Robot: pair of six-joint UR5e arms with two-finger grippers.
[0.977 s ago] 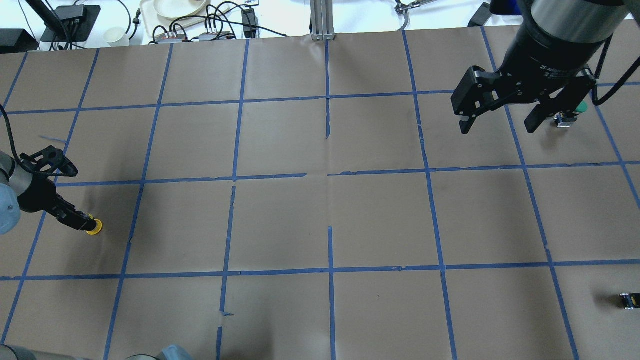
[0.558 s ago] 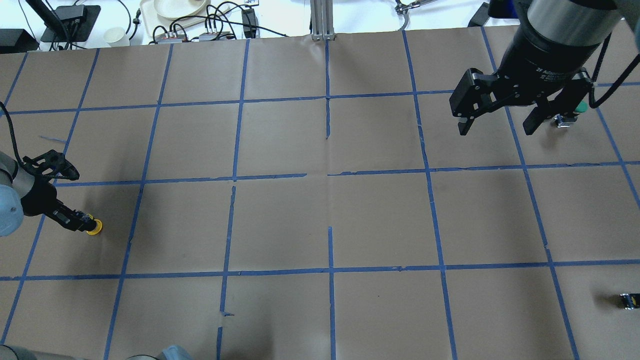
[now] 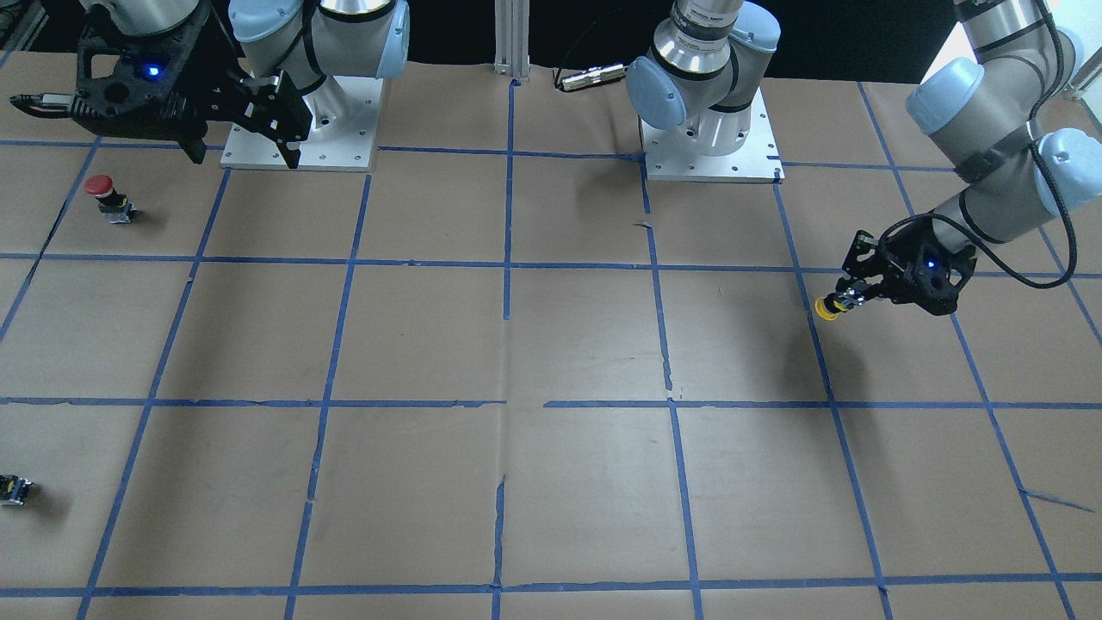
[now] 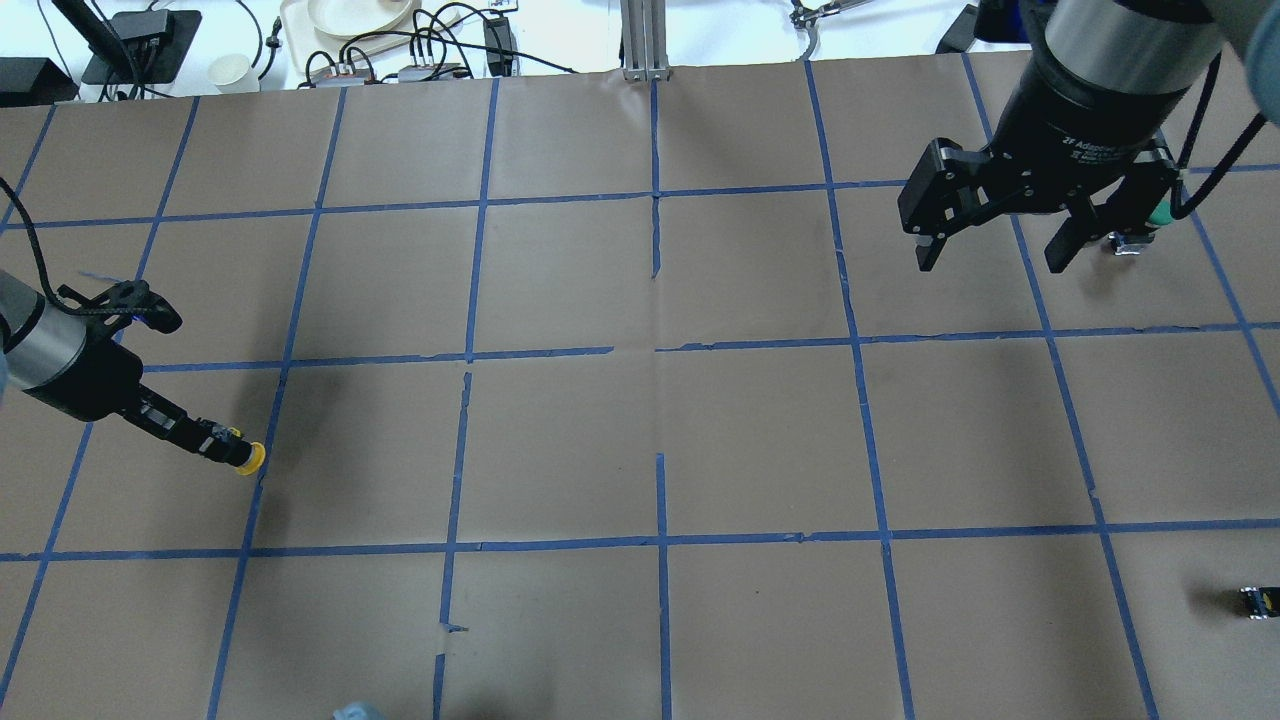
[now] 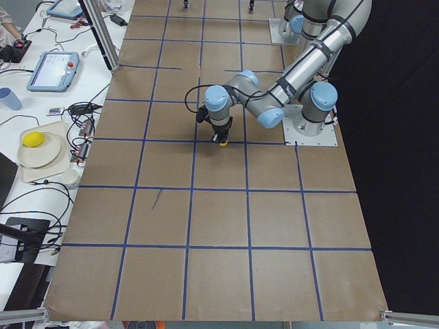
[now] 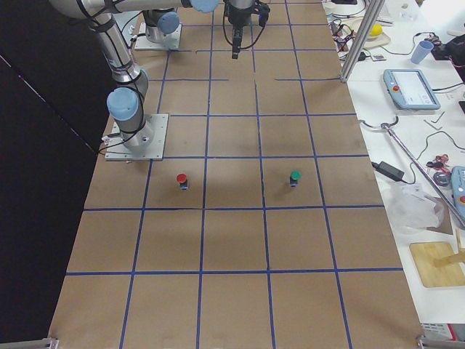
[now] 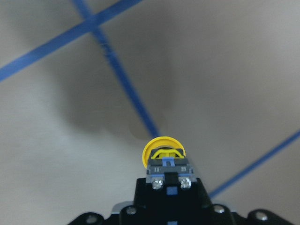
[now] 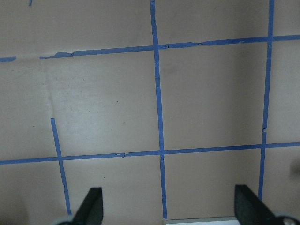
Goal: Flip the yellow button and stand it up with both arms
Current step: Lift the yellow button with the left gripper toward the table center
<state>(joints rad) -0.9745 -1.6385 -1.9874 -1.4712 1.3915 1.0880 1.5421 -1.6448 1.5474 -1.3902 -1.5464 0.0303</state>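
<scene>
Yellow cap foremost, the yellow button is pinched by its base in the left gripper, just above the left side of the table. The pickup looks done, and next I'd carry it toward the right gripper, which hangs spread wide, well apart.

The desk is covered with matt brown paper, a little creased; its grid is smooth blue tape — torn in places. The yellow button has a smooth plastic cap, and 2 shiny metal screws sit in its grey base. The left gripper and right gripper look matt black. The left arm is satin silver metal — with glossy light-blue caps.
</scene>
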